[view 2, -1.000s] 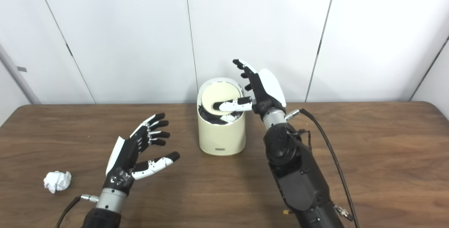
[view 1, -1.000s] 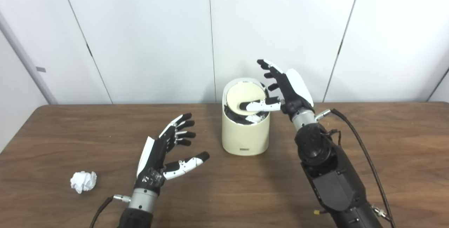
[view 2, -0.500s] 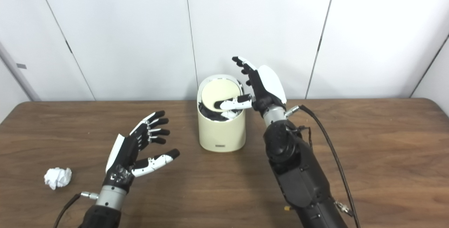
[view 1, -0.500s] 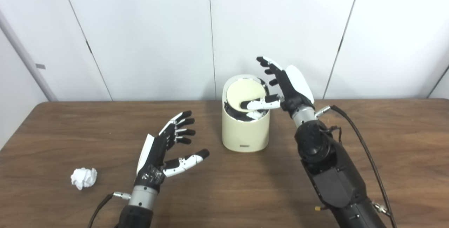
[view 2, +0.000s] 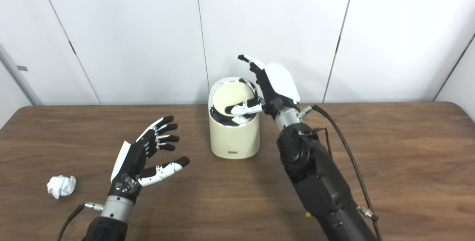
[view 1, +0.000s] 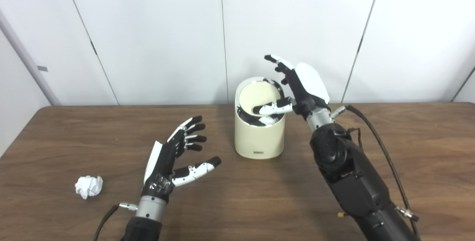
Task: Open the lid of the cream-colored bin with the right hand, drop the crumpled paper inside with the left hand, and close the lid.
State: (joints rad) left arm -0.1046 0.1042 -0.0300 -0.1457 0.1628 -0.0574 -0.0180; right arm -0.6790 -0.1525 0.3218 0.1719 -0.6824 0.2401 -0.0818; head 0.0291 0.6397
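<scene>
Right robot hand (view 1: 297, 89) thumb pressing bin (view 1: 259, 137) lid (view 1: 259, 98), crumpled paper (view 1: 88, 186) on table (view 1: 237, 204)

Cream bin (view 1: 259, 137), white crumpled paper (view 1: 88, 186), black-and-white hands, dark brown wood-grain table (view 1: 74, 137).

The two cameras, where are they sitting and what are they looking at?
Left eye view: on the robot's head, looking down at the table, bin and paper; both arms show.
Right eye view: beside it, a little rightward, same aim; left hand open, right hand tipping the lid.
Both share everything.
</scene>
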